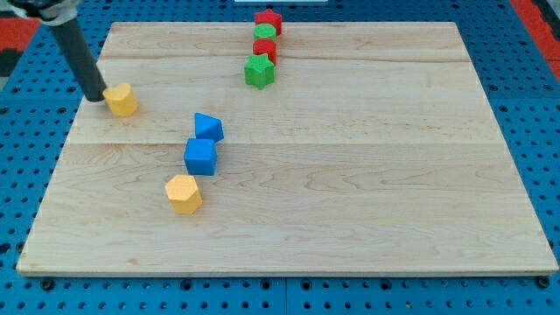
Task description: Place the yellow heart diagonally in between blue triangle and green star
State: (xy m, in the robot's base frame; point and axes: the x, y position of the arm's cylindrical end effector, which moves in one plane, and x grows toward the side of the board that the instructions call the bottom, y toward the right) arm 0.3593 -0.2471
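The yellow heart (122, 99) is seen in the upper left of the frame, on the wooden board (350, 192). It is a small, chunky block of a warm yellow-orange, with a paler top face and darker sides; its heart outline is only roughly made out, the lobes being turned toward the view's top. My tip (94, 97) is set just to the left of it, touching or all but touching its left side; the dark rod slants up from there toward the top left corner. No fingers are carried by the rod, so nothing is held; the block is merely met at its side.

The blue triangle (208, 127) lies well apart from the heart, toward the lower right of it, left of the frame's middle. Just below it, touching or nearly so, a blue cube (200, 157) is placed, and below that, slightly left, a yellow hexagonal block (184, 193). The green star (259, 71) is found at upper centre, at the lower end of a close column: a red block (265, 48) above it, then a green block (265, 32), then a red block (268, 18) at the board's top edge.

No writing, label or brand can be read anywhere.
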